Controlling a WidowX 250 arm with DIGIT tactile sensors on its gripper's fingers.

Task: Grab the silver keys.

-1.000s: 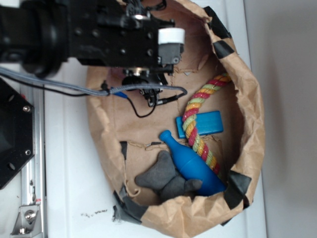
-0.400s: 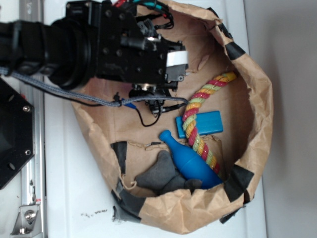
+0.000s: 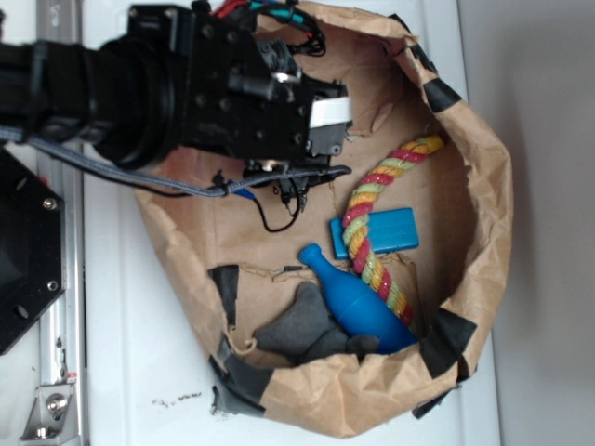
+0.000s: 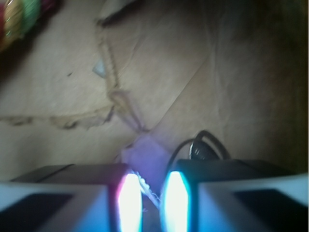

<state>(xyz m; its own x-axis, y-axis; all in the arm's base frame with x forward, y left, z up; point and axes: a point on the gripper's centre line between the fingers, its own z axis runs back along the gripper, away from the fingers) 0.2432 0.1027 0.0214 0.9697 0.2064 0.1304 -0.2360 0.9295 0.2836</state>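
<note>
Brown paper bag [image 3: 483,232] fills mid-frame on white table [image 3: 121,353]. Low in the wrist view, gripper [image 4: 153,195] stands narrow around something pale; the silver keys, blurred, can't be made out.

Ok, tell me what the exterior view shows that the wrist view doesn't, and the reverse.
Only the exterior view shows the blue bottle-shaped toy, the blue block, the grey cloth and the whole brown paper bag. Only the wrist view shows the gripper's fingers close together with something small and blurred between them; whether that is the silver keys I cannot tell. Both show the paper floor and the colourful rope.
</note>
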